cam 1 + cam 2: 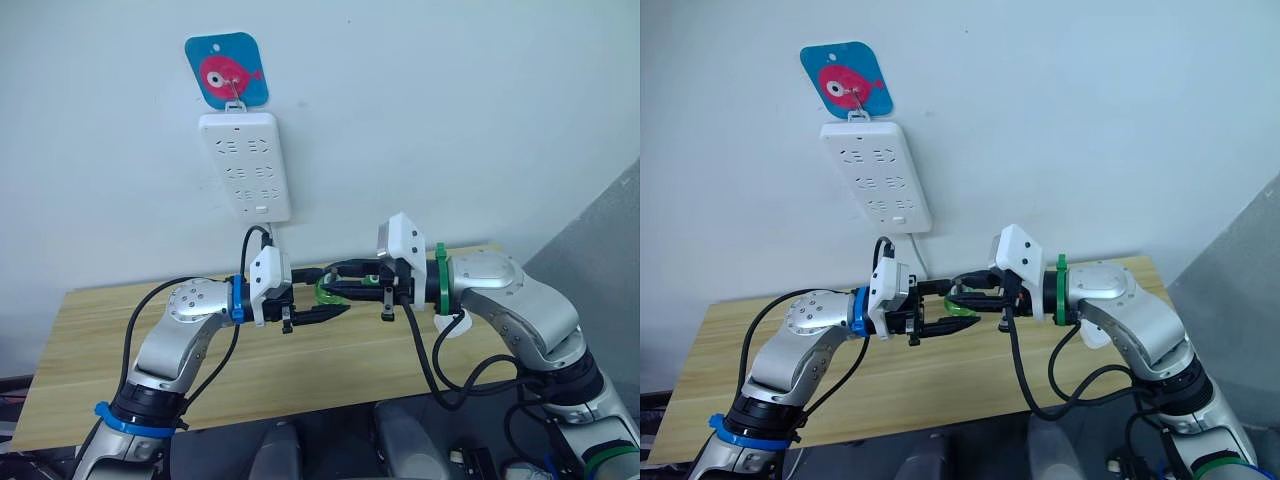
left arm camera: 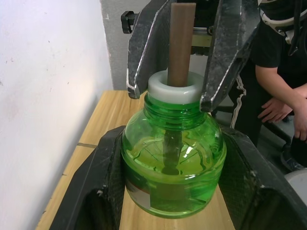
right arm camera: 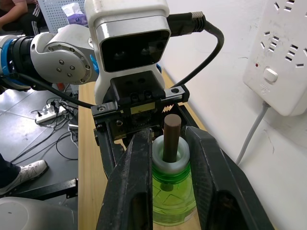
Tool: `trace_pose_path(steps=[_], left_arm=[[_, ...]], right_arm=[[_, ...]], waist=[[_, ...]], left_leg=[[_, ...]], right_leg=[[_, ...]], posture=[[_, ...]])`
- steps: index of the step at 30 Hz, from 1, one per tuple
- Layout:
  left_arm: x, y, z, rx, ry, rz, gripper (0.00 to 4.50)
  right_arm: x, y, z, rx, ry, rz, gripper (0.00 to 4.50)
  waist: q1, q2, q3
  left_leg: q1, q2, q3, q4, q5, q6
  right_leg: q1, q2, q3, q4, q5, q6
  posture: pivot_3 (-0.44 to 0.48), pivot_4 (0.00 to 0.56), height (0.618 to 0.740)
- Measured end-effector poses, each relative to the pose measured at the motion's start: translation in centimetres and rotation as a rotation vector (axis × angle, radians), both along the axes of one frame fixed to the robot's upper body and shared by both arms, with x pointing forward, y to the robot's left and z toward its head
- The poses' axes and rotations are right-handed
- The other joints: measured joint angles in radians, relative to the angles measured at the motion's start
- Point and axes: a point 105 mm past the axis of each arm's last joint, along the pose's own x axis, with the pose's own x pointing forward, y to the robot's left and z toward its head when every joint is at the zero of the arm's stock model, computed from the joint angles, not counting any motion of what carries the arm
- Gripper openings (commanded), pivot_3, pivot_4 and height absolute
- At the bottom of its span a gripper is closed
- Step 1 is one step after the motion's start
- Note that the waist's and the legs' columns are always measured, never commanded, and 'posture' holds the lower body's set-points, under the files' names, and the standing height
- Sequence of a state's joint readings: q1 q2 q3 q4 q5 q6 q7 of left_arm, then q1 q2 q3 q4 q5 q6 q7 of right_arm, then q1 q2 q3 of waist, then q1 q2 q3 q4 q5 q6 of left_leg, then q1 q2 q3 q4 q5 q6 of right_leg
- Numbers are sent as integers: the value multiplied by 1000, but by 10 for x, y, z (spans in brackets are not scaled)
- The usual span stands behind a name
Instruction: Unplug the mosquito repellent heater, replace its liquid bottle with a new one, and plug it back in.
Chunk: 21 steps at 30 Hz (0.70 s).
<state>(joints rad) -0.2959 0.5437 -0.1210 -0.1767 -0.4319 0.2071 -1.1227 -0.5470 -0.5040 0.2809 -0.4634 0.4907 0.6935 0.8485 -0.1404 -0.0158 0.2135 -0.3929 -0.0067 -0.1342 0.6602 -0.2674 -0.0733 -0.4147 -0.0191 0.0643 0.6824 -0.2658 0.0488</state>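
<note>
Because the green liquid bottle point(image 2: 172, 165) has to pass between arms, both pincers meet in the air above the bench point(image 1: 100, 340), about midway along its back edge. From the left, the left pincer point(image 1: 318, 314) reaches toward the centre with its two black fingers point(image 2: 103, 191) pinching the bottle's round body from either side; its wrist view shows them flush against the glass-like wall. The brown wick point(image 2: 181, 43) stands up through the white collar point(image 3: 169, 164). From the right, the right pincer point(image 1: 345, 272) closes on that collar and neck, one finger on each side. I judge this double hold a handover or a steadying grip. The white power strip point(image 1: 245, 165) hangs on the wall above, under a blue fish hook plate point(image 1: 227, 68), its sockets bare. At the bench's right edge, behind the right forearm, a small white rounded object point(image 1: 452, 324) may be the mosquito repellent heater; I cannot tell for sure.
</note>
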Motion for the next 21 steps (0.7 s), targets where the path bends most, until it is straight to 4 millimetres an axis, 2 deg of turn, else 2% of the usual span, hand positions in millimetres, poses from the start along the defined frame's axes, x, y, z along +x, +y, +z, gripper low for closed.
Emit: trace_pose_path(steps=[2,4,9,15,21], left_arm=[[-1,0,0,-8,28,-2,2244],[-1,0,0,-14,45,-2,2983],[4,7,5,-21,27,39,4478],[6,8,4,-11,22,48,4500],[4,12,-2,0,40,65,4500]], right_arm=[[0,0,0,1,-2,2,671],[0,0,0,1,-2,3,670],[2,-4,-1,-10,-1,-10,670],[3,-7,-2,-14,4,-22,670],[8,-14,5,15,12,-62,669]], waist=[[0,0,0],[0,0,0],[0,0,-1],[0,0,-1],[-1,0,-3]], left_leg=[[0,0,0,0,0,0],[0,0,0,0,0,0],[0,0,0,0,0,0],[0,0,0,0,0,0],[0,0,0,0,0,0]], right_leg=[[0,0,0,0,0,0],[0,0,0,0,0,0],[0,0,0,0,0,0],[0,0,0,0,0,0],[0,0,0,0,0,0]], posture=[[-171,141,740],[-174,140,740],[-174,140,740],[-175,138,740],[-176,127,740]])
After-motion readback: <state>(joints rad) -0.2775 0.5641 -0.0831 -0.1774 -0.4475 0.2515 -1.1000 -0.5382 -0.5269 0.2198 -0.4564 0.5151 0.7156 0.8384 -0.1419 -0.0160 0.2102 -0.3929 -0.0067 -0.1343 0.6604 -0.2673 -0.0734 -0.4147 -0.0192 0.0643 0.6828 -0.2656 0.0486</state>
